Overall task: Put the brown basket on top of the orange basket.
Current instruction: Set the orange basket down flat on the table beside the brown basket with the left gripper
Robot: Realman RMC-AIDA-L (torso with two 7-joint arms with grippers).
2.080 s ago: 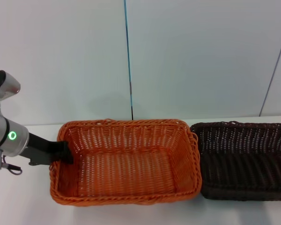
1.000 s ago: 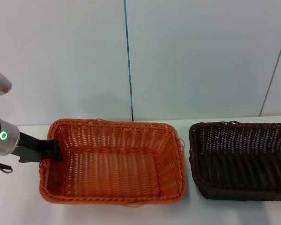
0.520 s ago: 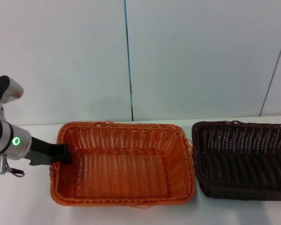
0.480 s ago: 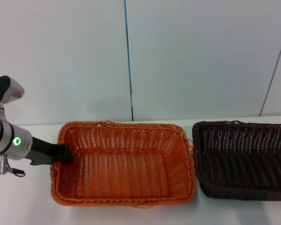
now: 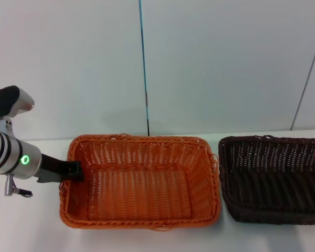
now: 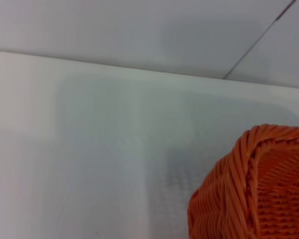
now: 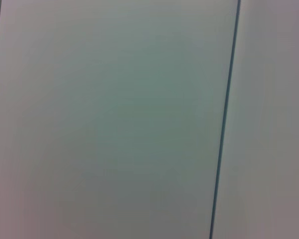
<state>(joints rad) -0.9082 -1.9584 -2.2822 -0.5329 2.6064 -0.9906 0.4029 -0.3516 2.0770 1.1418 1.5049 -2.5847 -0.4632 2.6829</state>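
The orange basket (image 5: 140,181) is bright woven wicker with a braided rim and sloped sides. The left gripper (image 5: 73,171) is clamped on the rim of its short end. The brown basket (image 5: 275,178), dark and of the same weave, sits on the white table (image 5: 26,220) just beyond the orange basket's far end, apart from it. The left wrist view shows only an orange corner; the right wrist view shows bare wall, and no right gripper appears.

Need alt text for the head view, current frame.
The left hand grips the left rim of an empty orange basket standing on a white table. An empty brown basket stands apart to its right, partly cut off by the frame edge, so nothing is stacked yet. A pale wall lies behind; the right hand is out of view.
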